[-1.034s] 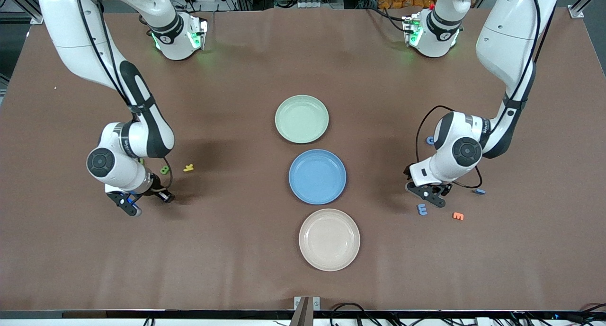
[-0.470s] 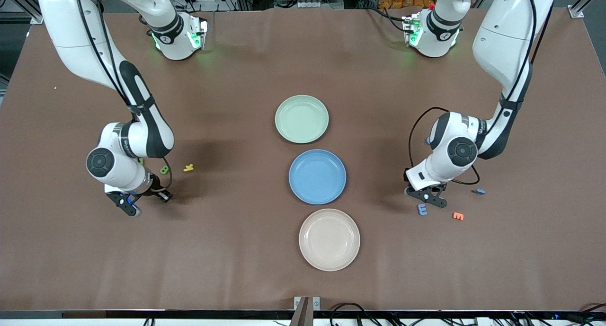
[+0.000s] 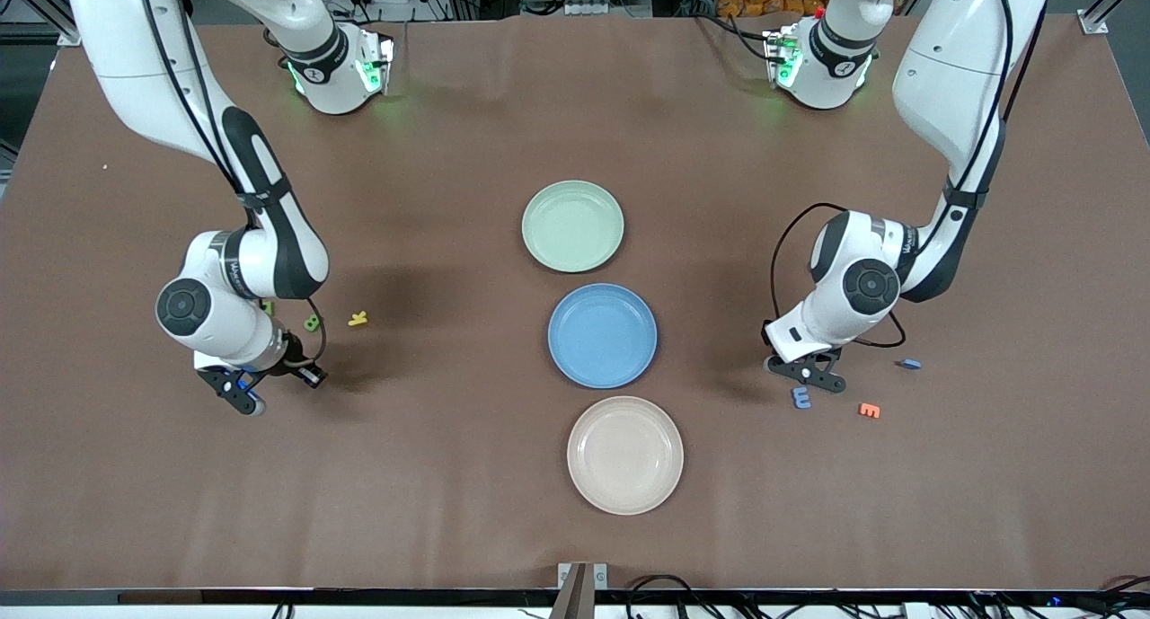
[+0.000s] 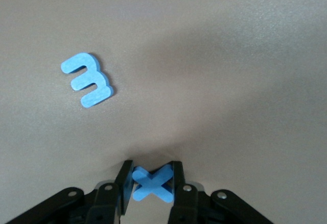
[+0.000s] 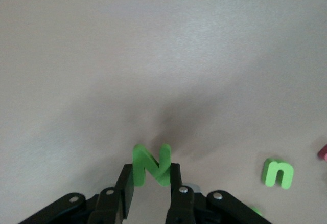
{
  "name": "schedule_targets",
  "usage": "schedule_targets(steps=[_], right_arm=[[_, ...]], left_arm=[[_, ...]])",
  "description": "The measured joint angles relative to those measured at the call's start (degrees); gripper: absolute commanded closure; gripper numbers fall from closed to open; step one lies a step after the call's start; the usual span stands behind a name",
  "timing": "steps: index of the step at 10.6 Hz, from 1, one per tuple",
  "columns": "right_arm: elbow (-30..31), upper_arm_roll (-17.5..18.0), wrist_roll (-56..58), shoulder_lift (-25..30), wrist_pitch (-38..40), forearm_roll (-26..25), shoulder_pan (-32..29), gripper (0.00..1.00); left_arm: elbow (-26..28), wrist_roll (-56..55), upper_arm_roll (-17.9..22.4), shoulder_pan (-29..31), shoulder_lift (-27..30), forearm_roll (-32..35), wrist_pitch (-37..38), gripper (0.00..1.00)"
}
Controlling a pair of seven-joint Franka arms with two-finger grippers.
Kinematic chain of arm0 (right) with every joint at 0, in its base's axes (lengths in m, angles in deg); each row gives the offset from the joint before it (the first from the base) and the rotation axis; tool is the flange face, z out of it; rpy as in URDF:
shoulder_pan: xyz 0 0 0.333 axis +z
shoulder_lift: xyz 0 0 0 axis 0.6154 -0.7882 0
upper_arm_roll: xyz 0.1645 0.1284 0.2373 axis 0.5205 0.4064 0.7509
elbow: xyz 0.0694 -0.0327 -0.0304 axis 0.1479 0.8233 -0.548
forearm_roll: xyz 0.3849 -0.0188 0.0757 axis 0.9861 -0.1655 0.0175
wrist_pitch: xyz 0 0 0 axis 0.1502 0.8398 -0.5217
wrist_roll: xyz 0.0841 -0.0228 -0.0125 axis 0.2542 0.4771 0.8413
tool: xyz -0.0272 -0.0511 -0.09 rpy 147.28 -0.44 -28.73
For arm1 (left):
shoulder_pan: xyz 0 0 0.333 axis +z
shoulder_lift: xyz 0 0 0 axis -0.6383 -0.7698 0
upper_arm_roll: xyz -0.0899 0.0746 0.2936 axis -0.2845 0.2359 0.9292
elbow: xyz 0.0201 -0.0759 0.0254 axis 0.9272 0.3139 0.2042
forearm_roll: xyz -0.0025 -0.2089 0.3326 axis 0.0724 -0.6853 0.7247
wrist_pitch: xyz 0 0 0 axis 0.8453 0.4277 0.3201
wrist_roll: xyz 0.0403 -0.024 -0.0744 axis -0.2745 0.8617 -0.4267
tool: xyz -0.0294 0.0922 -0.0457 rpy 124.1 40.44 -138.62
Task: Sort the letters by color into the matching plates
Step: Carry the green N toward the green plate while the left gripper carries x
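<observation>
Beside the green n (image 5: 278,173), I count two scraps cut by the frame: one red (image 5: 323,151), one green (image 5: 257,211).

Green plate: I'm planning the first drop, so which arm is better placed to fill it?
The right. Its gripper is shut on a green N, which matches the green plate. The left gripper holds a blue X, which belongs in the blue plate.
</observation>
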State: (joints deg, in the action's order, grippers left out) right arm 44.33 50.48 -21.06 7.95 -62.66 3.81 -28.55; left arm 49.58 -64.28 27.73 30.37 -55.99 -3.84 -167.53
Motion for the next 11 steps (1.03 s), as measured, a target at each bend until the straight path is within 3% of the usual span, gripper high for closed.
schedule_targets(steps=[5, 11], right_arm=[[-0.09, 6.20, -0.06, 5.45, 5.78, 0.00, -0.65, 1.00], [-0.07, 14.91, -0.25, 8.26, 10.24, -0.37, -1.45, 1.00]], left_arm=[[-2.33, -9.61, -0.43, -3.54, 0.17, 0.00, -0.24, 1.00], [-5.15, -25.85, -0.78, -10.48, 1.69, 0.00, 0.63, 1.00]])
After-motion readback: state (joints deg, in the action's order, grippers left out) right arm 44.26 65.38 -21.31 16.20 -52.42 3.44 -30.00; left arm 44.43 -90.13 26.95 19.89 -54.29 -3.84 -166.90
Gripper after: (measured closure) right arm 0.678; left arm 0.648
